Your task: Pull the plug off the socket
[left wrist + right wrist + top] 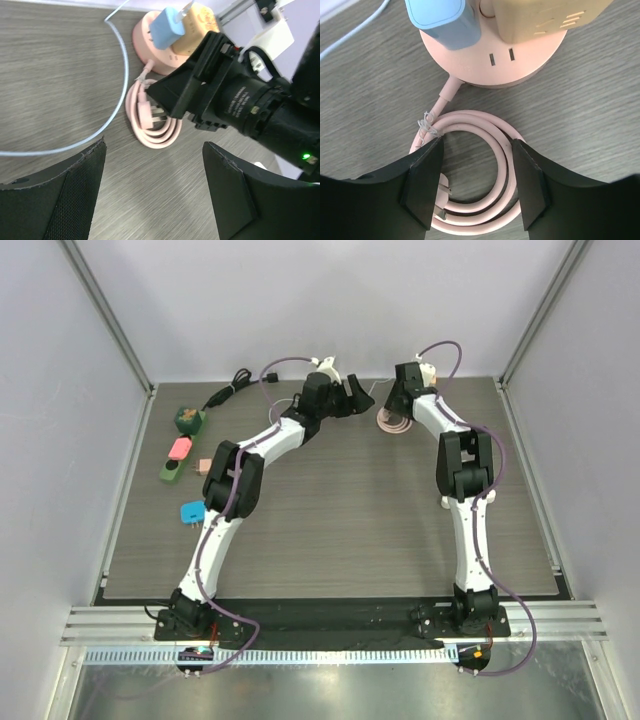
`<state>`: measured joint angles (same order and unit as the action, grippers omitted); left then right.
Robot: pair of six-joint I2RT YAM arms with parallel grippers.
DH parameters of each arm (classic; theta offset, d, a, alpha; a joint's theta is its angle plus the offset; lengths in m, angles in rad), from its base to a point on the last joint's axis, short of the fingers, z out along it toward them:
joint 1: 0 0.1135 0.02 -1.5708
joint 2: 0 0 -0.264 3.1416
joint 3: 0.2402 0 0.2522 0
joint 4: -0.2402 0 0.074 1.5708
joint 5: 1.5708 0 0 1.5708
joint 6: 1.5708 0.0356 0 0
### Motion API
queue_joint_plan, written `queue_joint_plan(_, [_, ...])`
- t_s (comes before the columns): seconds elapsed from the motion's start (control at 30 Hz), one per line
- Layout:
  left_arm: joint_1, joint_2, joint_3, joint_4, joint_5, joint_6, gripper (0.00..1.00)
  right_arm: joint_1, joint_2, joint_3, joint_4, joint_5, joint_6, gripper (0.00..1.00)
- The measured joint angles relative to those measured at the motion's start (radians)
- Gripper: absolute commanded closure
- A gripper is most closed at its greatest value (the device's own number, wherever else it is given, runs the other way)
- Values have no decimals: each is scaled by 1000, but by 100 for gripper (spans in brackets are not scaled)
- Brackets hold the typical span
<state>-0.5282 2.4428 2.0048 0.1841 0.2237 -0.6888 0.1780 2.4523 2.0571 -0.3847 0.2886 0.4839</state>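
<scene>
The light-blue square plug point(442, 22) sits pushed into the round pink plastic socket point(520, 70), beside a tan block adapter point(545, 17); the right gripper point(476, 185) hangs over the socket's coiled pink cord point(475, 120), jaws spread wide, the plug ahead of its fingertips, not between them; the left gripper point(155, 195), open wider and holding nothing, faces the socket from the side, well short of the plug; a thin pale-blue cable point(126, 70) curves across the grey wood-grain tabletop point(50, 75).
</scene>
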Motion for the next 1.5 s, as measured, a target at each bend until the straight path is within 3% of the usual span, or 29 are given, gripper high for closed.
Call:
queue_joint_plan(0.23, [0,-62,-106,9,-42,82,22,30,-6,0,-56,42,-12,45])
queue_joint_plan(0.33, [-6,-87,-129,20,-69,106,22,46,-38,-47,-72,37,-13,53])
queue_joint_plan(0.47, [-16,-127,-173,59,-121,134,22,68,-105,-142,-98,13,-10,53])
queue_joint_plan(0.7, [-37,-150,-190,93,-127,158,23,98,-240,-298,-131,22,-11,44])
queue_joint_plan(0.9, [-66,-118,-99,89,-80,144,26,97,-441,-422,-61,126,-56,28])
queue_joint_plan(1.07, [-95,-49,-5,89,-81,84,39,61,-568,-456,51,190,-85,27])
queue_joint_plan(1.27, [-111,66,64,86,-107,-51,50,-46,-495,-397,127,133,-92,32])
queue_joint_plan(1.37, [-111,135,98,80,-119,-127,56,-89,-396,-358,144,79,-115,26])
queue_joint_plan(1.5, [-109,234,207,84,-118,-230,57,-89,-325,-349,146,4,-168,22])
